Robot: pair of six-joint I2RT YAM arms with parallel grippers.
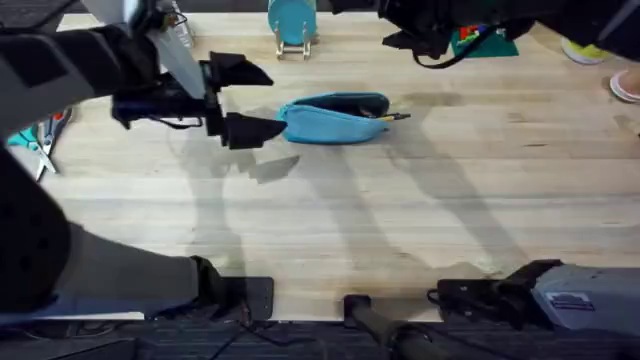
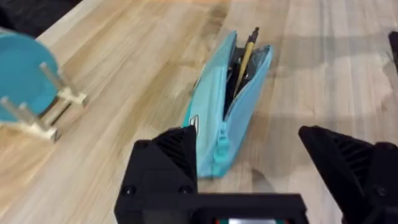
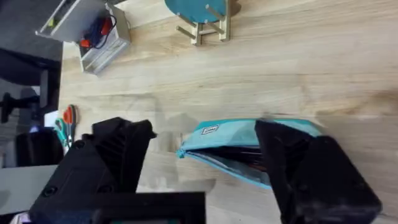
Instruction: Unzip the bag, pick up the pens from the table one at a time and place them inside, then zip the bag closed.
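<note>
Begin at the left of the overhead view; the scissors (image 1: 35, 140) lie at the table's (image 1: 420, 230) left edge and play no part in the task. Next comes the left gripper (image 1: 243, 100); its jaws stand wide apart and hold nothing, one black finger (image 2: 168, 168) close against the near end of the bag (image 1: 335, 118), the other well clear on the far side. Move to the centre; the bag lies on its side on the table, just in front of the round teal object on a wooden stand (image 1: 292, 22). Inspect the zipper in the left wrist view; it is open along most of its length, and the pull tab (image 2: 221, 149) sits at the end nearest the left gripper. Note the yellow pen (image 2: 245, 56) inside, its black tip protruding from the far end; a darker shape beside it is probably the black pen, though you cannot confirm this. No pen lies loose on the visible tabletop. Continue right; the right gripper (image 3: 205, 168) hovers above the bag, jaws wide and empty. Judge unzipping and loading as done or nearly so; closing the zipper remains.
</note>
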